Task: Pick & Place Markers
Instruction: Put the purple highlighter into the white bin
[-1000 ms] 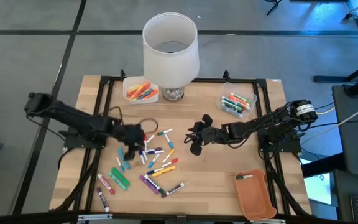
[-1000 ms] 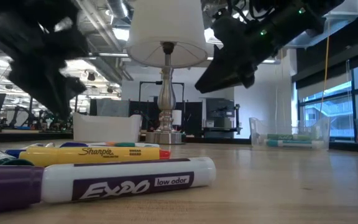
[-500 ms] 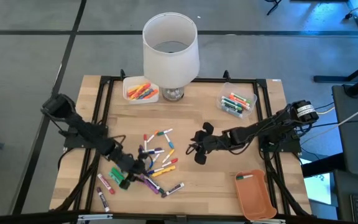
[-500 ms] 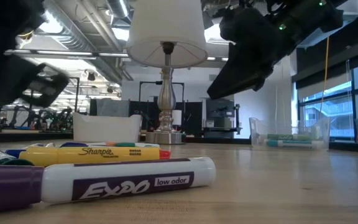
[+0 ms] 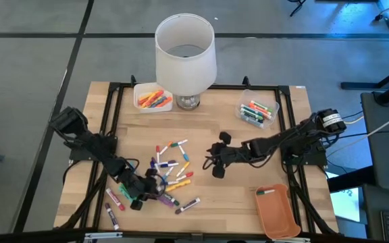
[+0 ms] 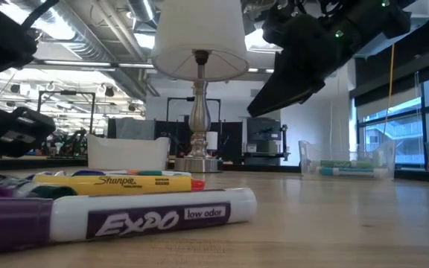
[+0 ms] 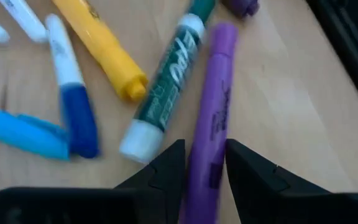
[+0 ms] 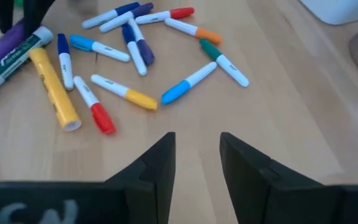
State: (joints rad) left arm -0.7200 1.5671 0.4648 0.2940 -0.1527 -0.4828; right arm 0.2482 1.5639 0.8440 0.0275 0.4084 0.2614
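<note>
Several markers (image 5: 171,172) lie loose on the wooden table, left of centre. My left gripper (image 5: 142,194) is down at the near left of this pile, closing on a purple marker (image 7: 215,87). That marker lies flat beside a green-and-white one (image 7: 166,81) and a yellow one (image 7: 101,46). My right gripper (image 5: 213,156) hangs open above bare wood to the right of the pile, with nothing between its fingers (image 8: 160,162). In the low view it is the dark shape (image 6: 289,71) up by the lamp. My left gripper has the purple marker's near part (image 7: 205,155) between its two fingers, one on each long side. The fingers slant down from the table's left and lie along the marker. The marker lies flat on the table.
A white-shaded lamp (image 5: 185,54) stands at the far middle. Left of it is a clear bin of orange markers (image 5: 152,98), right of it a clear bin of green and red ones (image 5: 257,111). An orange tray (image 5: 279,214) holding one marker sits near right.
My left gripper has swung toward the table's near edge and come down from the pile's left side onto the purple marker at its near left. My right gripper has shifted a little toward the near edge and rolled slightly.
</note>
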